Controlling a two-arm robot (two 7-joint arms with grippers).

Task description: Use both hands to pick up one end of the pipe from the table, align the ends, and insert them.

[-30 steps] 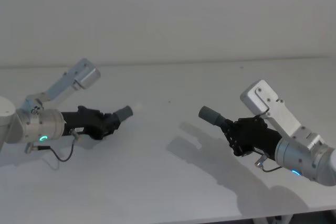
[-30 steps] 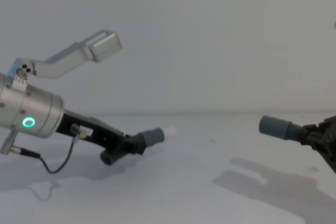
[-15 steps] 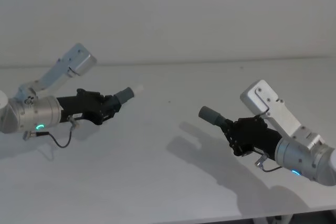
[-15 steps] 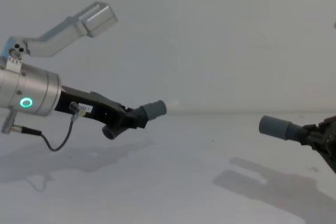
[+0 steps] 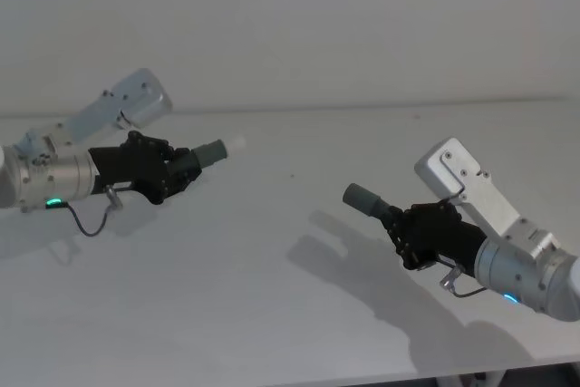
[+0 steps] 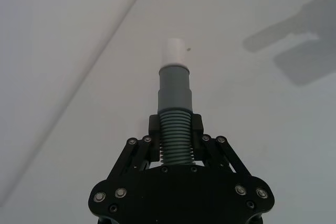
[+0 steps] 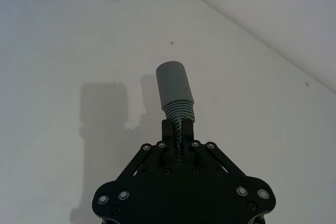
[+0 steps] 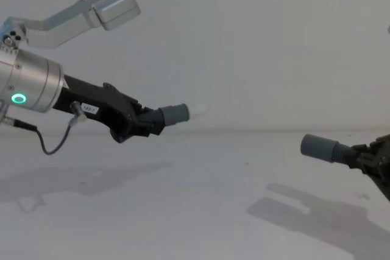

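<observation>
The table [image 5: 227, 305] is a plain matte white surface that runs back to a pale wall [image 5: 290, 24] beyond both hands. One small dark speck [image 5: 292, 175] sits on it about midway between the left hand [image 5: 186, 168] and the right hand [image 5: 396, 221]. A second speck [image 5: 417, 116] lies beyond the right hand, close to the wall. A grey shadow [image 5: 381, 287] falls on the table under the right hand, and a fainter shadow [image 8: 91, 178] lies under the left hand.
</observation>
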